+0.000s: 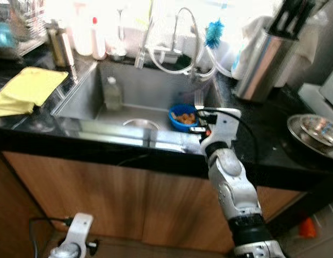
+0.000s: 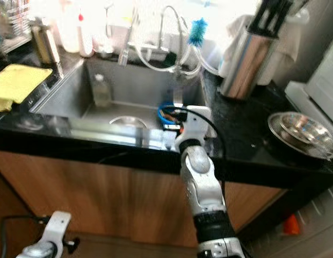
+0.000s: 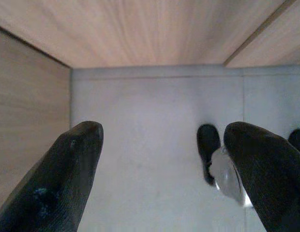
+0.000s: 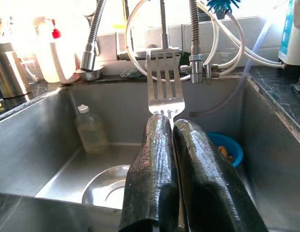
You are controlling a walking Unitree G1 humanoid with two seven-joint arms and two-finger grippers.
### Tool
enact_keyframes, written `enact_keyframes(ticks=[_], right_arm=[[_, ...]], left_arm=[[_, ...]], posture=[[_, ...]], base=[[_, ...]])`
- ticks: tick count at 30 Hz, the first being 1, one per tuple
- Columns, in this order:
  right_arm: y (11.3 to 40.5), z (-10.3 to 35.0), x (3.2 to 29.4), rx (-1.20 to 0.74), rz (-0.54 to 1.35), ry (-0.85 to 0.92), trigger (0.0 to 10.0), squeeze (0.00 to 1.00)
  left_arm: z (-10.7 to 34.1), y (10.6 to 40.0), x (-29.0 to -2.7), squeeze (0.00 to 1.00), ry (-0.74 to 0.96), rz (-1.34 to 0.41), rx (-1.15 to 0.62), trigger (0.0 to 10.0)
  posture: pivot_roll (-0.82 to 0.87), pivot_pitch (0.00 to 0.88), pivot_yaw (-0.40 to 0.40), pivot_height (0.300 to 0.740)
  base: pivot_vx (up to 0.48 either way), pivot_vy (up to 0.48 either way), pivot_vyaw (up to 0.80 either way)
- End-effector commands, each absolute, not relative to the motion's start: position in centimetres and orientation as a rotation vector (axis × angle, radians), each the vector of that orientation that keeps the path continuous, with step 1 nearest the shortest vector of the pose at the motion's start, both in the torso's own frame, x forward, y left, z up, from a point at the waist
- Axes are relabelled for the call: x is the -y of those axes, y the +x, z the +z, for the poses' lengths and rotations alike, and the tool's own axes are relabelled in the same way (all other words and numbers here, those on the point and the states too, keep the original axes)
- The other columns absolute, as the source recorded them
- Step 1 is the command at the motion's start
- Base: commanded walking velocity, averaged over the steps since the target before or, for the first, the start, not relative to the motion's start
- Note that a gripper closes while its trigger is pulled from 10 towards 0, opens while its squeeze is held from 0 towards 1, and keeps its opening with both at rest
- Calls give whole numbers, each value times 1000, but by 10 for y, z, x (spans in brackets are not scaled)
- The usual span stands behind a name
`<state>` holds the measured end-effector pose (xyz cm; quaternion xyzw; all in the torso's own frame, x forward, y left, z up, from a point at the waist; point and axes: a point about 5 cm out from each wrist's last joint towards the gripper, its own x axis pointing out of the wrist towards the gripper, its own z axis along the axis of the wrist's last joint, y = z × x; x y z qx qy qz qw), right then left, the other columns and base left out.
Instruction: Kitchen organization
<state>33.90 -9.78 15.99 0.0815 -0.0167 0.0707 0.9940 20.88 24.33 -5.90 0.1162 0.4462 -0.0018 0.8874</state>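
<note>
The left gripper (image 3: 162, 169) is hanging low by the wooden cabinet (image 3: 140, 29), fingers spread wide. The right gripper (image 4: 172, 130) is clenching a shiny steel fork (image 4: 164, 84), tines pointing up, over the sink's (image 1: 80, 102) front edge. Further in, a blue bowl (image 1: 182, 117) is sitting well to the right of a small bottle (image 1: 112, 92)

Fork (image 4: 164, 92) handle hidden between the right hand's (image 4: 173, 126) fingers.
</note>
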Motion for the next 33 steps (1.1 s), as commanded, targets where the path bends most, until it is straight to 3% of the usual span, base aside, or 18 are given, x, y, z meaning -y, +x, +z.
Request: enact_keyframes(ticks=[1, 6, 25, 33], right_arm=[[340, 161, 112, 45, 101, 155, 10000, 0], [340, 161, 112, 45, 101, 160, 10000, 0], [340, 167, 116, 67, 114, 112, 10000, 0], [340, 169, 119, 67, 111, 132, 10000, 0]], left_arm=[[-62, 210, -232, 0, 239, -37, -935, 10000], [-62, 210, -231, 0, 240, -40, -935, 10000], [-62, 212, -226, 0, 237, -38, -935, 10000], [-65, 208, -223, 0, 231, -43, -948, 10000]], posture=[[181, 0, -105, 736], [180, 0, -106, 736], [167, 0, -118, 736], [158, 0, -123, 736]], base=[[0, 0, 0], [0, 0, 0], [297, 0, 78], [285, 0, 416]])
